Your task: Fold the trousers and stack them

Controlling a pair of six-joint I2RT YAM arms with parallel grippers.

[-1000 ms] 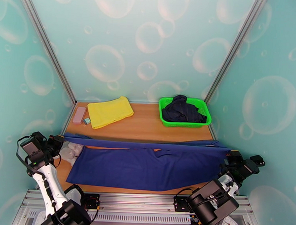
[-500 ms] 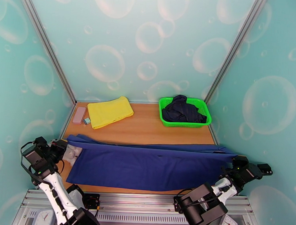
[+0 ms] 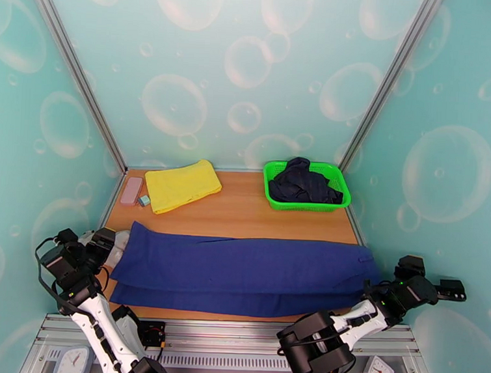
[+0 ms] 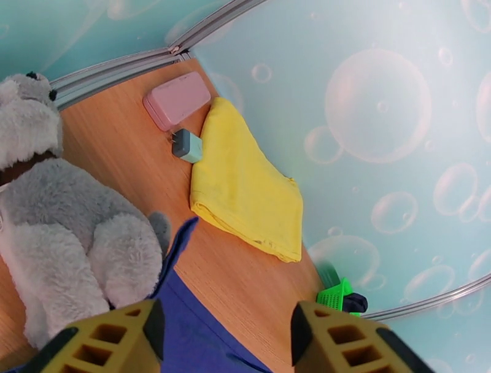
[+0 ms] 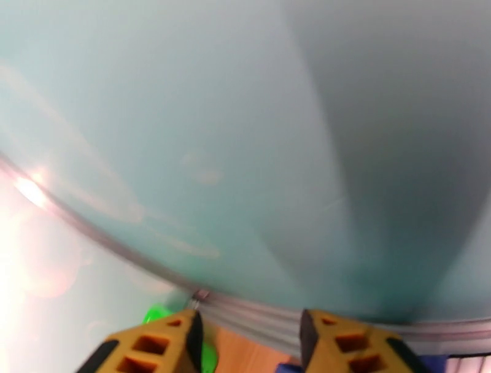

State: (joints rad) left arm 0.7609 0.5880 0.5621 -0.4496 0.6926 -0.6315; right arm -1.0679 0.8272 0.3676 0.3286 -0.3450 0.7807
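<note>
The royal-blue trousers [image 3: 242, 268] lie flat across the near half of the wooden table [image 3: 244, 210], doubled lengthwise with one layer on the other. My left gripper [image 3: 106, 241] hovers at their left end. In the left wrist view its yellow fingers [image 4: 116, 337] stand apart with nothing between them, and the blue cloth [image 4: 196, 334] lies below. My right gripper [image 3: 408, 263] sits just off the trousers' right end, by the side wall. In the right wrist view that gripper [image 5: 248, 334] is open and empty and faces the wall.
A grey plush toy [image 4: 73, 233] sits right beside the left gripper. Further back lie a folded yellow cloth [image 3: 180, 184], a pink case [image 3: 131, 190] and a small teal block [image 4: 187, 145]. A green basket [image 3: 274, 203] at the back right holds a dark garment [image 3: 304, 182]. The walls are close on both sides.
Both grippers opened and let go of the trousers. The raised layer dropped flat onto the table, and my right arm drew back outward from the cloth's end.
</note>
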